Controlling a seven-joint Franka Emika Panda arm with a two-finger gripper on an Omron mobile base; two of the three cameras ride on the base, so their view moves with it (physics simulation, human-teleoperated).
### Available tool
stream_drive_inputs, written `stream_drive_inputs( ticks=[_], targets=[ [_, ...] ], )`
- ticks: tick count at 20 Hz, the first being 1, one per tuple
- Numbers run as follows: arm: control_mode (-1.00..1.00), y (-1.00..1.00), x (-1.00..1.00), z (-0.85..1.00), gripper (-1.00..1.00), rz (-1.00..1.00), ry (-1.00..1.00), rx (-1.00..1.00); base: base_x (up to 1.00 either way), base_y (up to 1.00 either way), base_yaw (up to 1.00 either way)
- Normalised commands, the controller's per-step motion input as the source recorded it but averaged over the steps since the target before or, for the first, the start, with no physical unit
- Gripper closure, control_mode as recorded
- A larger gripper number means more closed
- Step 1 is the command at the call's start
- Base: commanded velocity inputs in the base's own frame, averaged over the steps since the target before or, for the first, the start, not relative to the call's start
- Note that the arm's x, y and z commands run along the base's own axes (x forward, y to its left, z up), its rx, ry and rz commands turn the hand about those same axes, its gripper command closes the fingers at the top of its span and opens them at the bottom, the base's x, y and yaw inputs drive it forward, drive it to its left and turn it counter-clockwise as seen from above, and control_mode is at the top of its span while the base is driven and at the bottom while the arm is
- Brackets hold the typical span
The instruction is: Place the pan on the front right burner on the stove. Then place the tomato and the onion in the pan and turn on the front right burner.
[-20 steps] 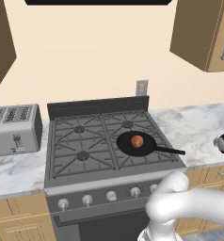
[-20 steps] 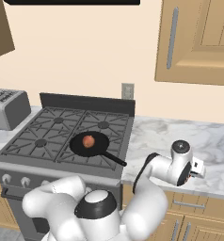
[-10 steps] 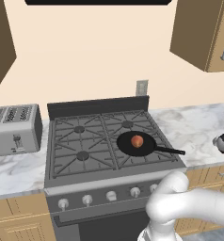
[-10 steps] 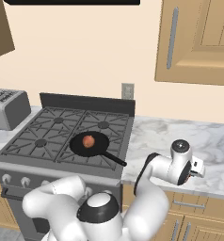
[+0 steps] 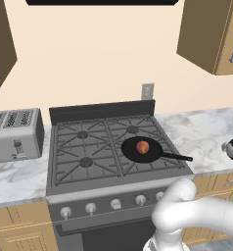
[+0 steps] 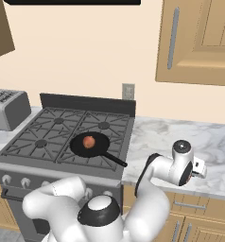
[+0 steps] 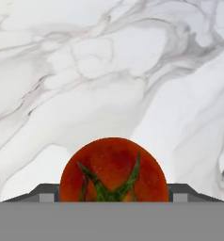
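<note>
The black pan (image 5: 130, 149) rests on the stove (image 5: 84, 147) over the front right burner, its handle (image 5: 177, 157) pointing right. The pinkish onion (image 5: 143, 146) (image 6: 89, 141) lies inside the pan (image 6: 100, 149). The red tomato (image 7: 114, 164), green stem facing the camera, sits on the white marble counter (image 6: 213, 142) to the right of the stove. My gripper (image 7: 114, 193) reaches down over it there, and the dark fingertips (image 7: 45, 192) meet the tomato on both sides. The hand (image 6: 197, 169) is low over the counter.
A silver toaster (image 5: 15, 133) stands on the counter left of the stove. A row of round knobs (image 5: 116, 204) lines the stove front. Wooden wall cabinets (image 6: 199, 38) hang above the right counter. The three other burners are bare.
</note>
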Motion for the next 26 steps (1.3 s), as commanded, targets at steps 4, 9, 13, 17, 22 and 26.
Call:
stream_drive_inputs(
  ticks=[4,9,13,17,22,26],
  targets=[
    [-1.0,0.0,0.0,0.0,1.0,0.0,0.0,0.0,0.0,0.0,0.0],
    [-1.0,0.0,0.0,0.24,1.0,0.0,0.0,0.0,0.0,0.0,0.0],
    [-1.0,0.01,0.0,0.45,1.0,0.0,0.01,0.0,0.0,0.0,0.0],
    [-1.0,0.01,0.0,0.53,1.0,-0.01,0.04,0.0,0.0,0.0,0.0],
    [-1.0,0.09,-0.01,0.45,1.0,0.0,0.03,0.0,0.0,0.0,0.0],
    [-1.0,0.25,-0.16,0.24,1.0,0.0,0.0,0.0,0.0,0.0,0.0]
  ],
)
